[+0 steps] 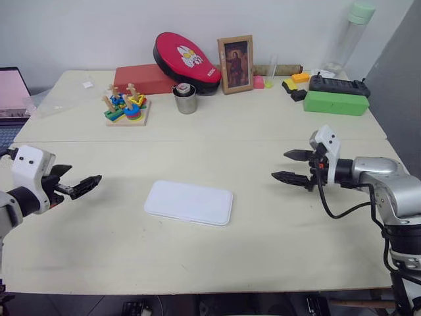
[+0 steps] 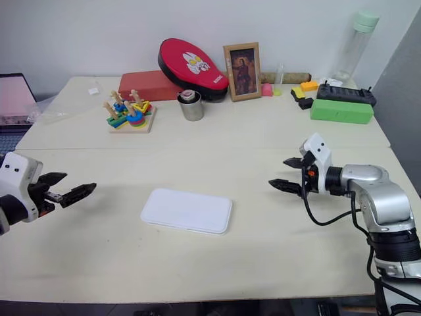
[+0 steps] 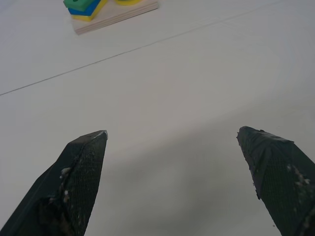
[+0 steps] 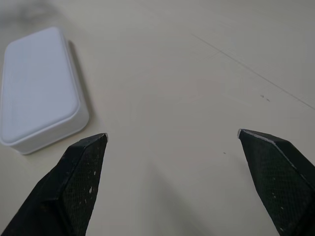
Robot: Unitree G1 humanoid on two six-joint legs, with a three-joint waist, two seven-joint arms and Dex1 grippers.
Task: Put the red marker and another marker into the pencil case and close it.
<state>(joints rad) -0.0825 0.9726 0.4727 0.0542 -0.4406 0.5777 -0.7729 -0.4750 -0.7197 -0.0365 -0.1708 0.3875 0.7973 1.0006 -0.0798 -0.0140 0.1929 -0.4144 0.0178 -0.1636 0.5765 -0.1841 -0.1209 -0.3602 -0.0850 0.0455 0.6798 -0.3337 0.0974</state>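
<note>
The white pencil case [image 1: 189,203] lies flat in the middle of the table with its lid down; it also shows in the right wrist view [image 4: 39,91]. The red marker and the other marker are hidden. My left gripper [image 1: 84,185] hovers well to the left of the case, open and empty, above bare table [image 3: 172,132]. My right gripper [image 1: 289,166] hangs to the right of the case, pointing toward it, open with nothing between its fingers [image 4: 83,167].
At the back stand a wooden shape-stacking toy [image 1: 126,107], a metal cup [image 1: 185,99], a red padded case [image 1: 186,61] on a red box, a framed picture [image 1: 236,63], a green box [image 1: 335,103] and a clear bottle [image 1: 348,36]. A laptop [image 1: 12,92] sits far left.
</note>
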